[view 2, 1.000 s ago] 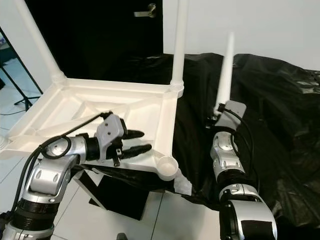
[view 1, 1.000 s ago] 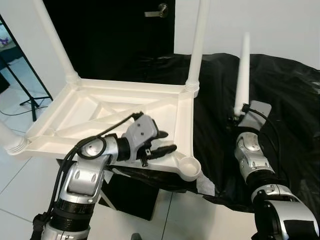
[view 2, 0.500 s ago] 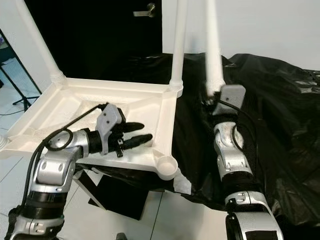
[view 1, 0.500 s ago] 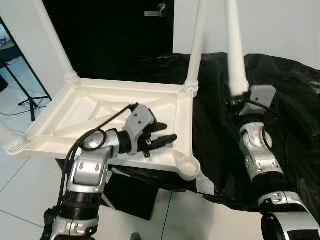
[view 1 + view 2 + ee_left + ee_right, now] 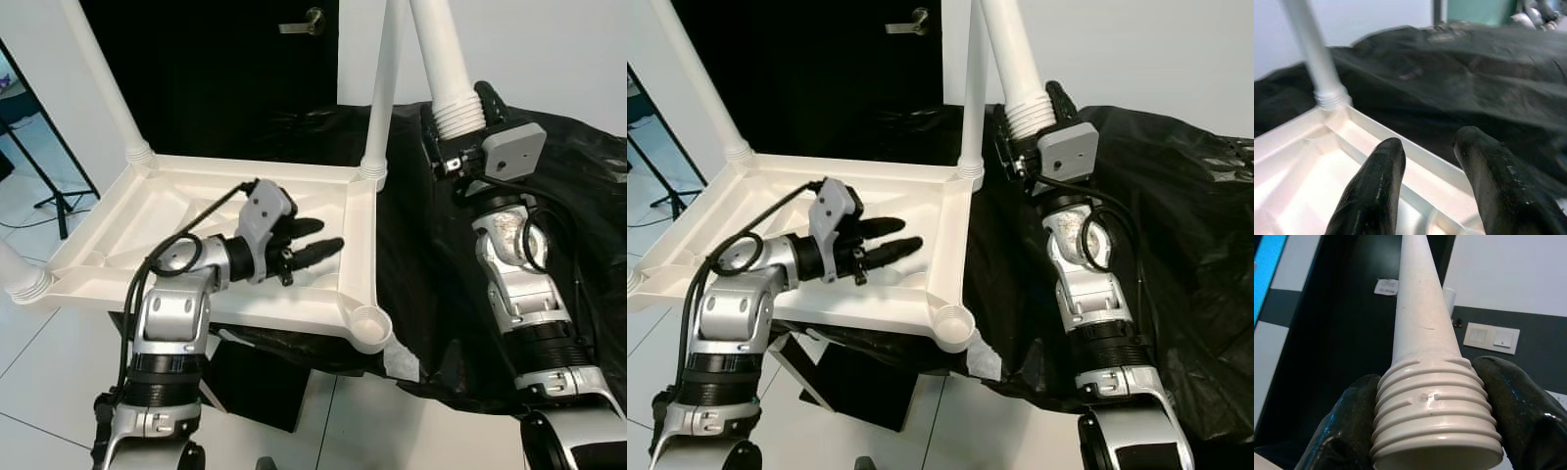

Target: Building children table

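We start at our left gripper [image 5: 318, 236], which has lifted and slid a little further in over the upturned white tabletop [image 5: 147, 211] since 1 s ago; its 2 black fingers [image 5: 1376, 188] stay parted, holding nothing, and hover just above the ribbed underside, with the empty corner socket [image 5: 370, 326] below and to their right. 3 legs already stand in their corners, the nearest of them, the rear right leg [image 5: 382, 88], rising just beyond the fingertips. Moving right, the bigger change is at our right gripper [image 5: 460, 122]: 1 s ago it sat low over the black sheet [image 5: 578, 196] with the loose table leg [image 5: 441, 54] far off and thin, and it has since swung up and toward us, fingers clamped on either side of the leg's threaded end [image 5: 1435, 423]. We judge the 4th leg is being carried over to that open socket, which lies well below and left of the right gripper; the thread points down, ready for screwing in.
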Available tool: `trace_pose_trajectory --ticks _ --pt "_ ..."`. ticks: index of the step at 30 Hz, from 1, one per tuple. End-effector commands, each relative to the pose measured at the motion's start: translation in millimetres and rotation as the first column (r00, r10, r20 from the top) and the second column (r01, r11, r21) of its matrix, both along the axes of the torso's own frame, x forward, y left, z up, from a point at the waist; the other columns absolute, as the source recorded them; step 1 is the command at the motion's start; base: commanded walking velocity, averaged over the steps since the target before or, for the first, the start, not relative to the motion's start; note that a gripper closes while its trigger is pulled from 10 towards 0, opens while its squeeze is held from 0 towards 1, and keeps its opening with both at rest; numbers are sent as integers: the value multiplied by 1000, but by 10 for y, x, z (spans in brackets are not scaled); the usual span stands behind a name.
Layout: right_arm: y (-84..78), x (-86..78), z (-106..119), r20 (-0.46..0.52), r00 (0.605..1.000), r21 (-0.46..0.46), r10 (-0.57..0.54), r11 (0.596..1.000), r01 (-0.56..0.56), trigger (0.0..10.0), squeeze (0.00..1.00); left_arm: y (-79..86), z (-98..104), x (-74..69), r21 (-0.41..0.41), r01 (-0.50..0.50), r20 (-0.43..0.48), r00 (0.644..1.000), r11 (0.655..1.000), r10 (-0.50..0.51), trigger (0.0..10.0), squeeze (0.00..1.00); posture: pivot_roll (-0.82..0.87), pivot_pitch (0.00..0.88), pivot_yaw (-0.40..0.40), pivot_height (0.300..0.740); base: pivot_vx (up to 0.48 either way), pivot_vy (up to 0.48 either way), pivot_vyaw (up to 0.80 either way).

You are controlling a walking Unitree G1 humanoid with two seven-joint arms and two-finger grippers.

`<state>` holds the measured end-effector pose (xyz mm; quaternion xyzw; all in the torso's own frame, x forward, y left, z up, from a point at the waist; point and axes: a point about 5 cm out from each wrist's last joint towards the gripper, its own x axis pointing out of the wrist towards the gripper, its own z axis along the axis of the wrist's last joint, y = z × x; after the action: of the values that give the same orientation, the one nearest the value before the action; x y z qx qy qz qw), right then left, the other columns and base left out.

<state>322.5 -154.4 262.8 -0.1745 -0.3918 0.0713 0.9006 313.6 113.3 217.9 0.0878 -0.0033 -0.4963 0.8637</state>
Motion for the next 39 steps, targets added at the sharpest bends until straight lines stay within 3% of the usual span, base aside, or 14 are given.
trace_pose_trajectory --ticks 1,6,12,18,21,22,27,29,31,34,35,38,39 --pt "45 -54 -62 -8 999 -19 31 999 -31 10000 0 115 16 153 -66 -299 2 954 952 300 10000 0 40 0 18 740 0 0 0" --pt "55 -175 -303 -79 995 -48 57 997 -61 10000 0 125 33 194 -153 -259 -68 966 954 251 10000 16 35 0 14 740 0 0 0" --pt "68 -241 -475 -138 988 -42 67 996 -74 10000 0 112 29 221 -172 -244 -67 969 954 236 10000 8 29 0 14 740 0 0 0" --pt "200 -377 -756 -236 966 -44 109 991 -123 10000 0 23 28 260 -285 -185 -175 975 941 139 10000 4 17 0 17 740 0 0 0" --pt "225 -392 -788 -249 961 -44 120 990 -135 10000 0 2 31 258 -303 -173 -189 975 937 119 10000 0 15 0 17 740 0 0 0" --pt "275 -418 -852 -272 952 -57 140 985 -161 10000 0 -60 51 243 -361 -120 -224 974 925 39 10000 0 14 0 12 740 0 0 0" --pt "328 -439 -911 -293 943 -77 161 979 -191 10000 0 -129 109 214 -450 -43 -253 964 892 -81 10000 0 10 0 12 740 0 0 0" --pt "328 -439 -911 -293 943 -77 161 979 -191 10000 0 -129 109 214 -450 -43 -253 964 892 -81 10000 0 10 0 12 740 0 0 0" --pt "368 -460 -943 -309 934 -84 179 973 -214 10000 0 -155 156 259 -522 -38 -286 949 852 -132 10000 20 5 0 13 740 0 0 0" --pt "380 -468 -954 -314 931 -86 184 971 -221 10000 0 -162 171 277 -543 -40 -296 944 839 -147 10000 20 5 0 13 740 0 0 0" --pt "395 -481 -966 -319 929 -91 189 969 -229 10000 0 -169 185 301 -561 -44 -310 937 826 -160 10000 1000 1 0 16 740 0 0 0" --pt "418 -505 -983 -324 926 -103 196 965 -240 10000 0 -194 197 349 -557 -60 -326 933 828 -152 10000 1000 -5 0 20 740 0 0 0" --pt "432 -518 -989 -325 925 -111 199 963 -247 10000 0 -207 209 366 -559 -62 -332 931 827 -155 10000 0 -8 0 24 740 0 0 0"
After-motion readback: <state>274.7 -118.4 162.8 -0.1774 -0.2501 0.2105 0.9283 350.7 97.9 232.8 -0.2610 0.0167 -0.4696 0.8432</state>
